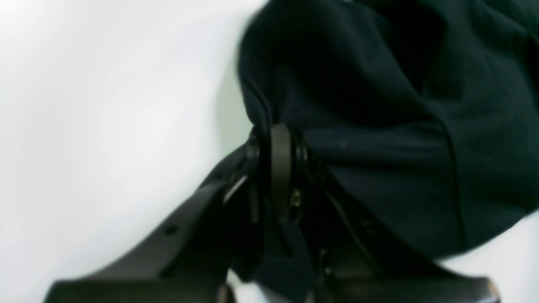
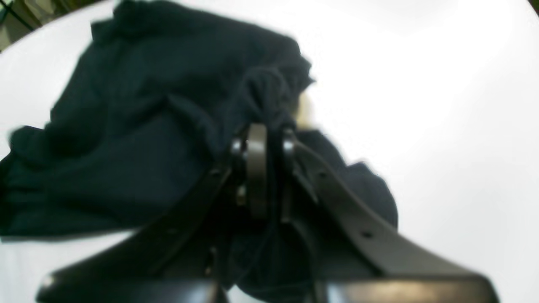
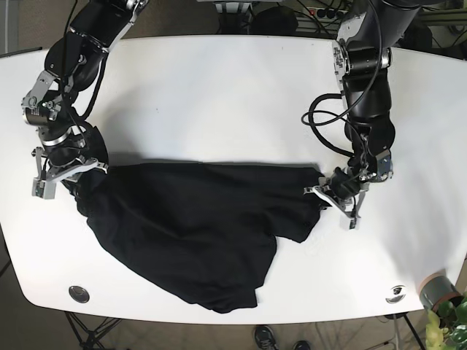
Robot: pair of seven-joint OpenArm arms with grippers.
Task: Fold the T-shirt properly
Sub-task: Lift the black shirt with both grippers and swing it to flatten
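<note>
**Item: black T-shirt, held at two edges by paired end effectors**

Left end effector (image 1: 278, 143): jaws are pressing together on a bunched fold of the T-shirt (image 3: 197, 226), with cloth gathering around and behind the fingers in the left wrist view. In the base view it is sitting at the garment's right edge, low over the table (image 3: 219, 95).

Right end effector (image 2: 263, 139): jaws are pinching a twisted bundle of the same fabric, which is rising above the fingers in the right wrist view. In the base view it is gripping the garment's upper left corner.

T-shirt: is lying crumpled on the white table between the two arms, its top edge stretching roughly straight from one grip to the other, its bulk sagging toward the table's near edge in loose folds.

Both wrist views are blurring fine detail.
</note>
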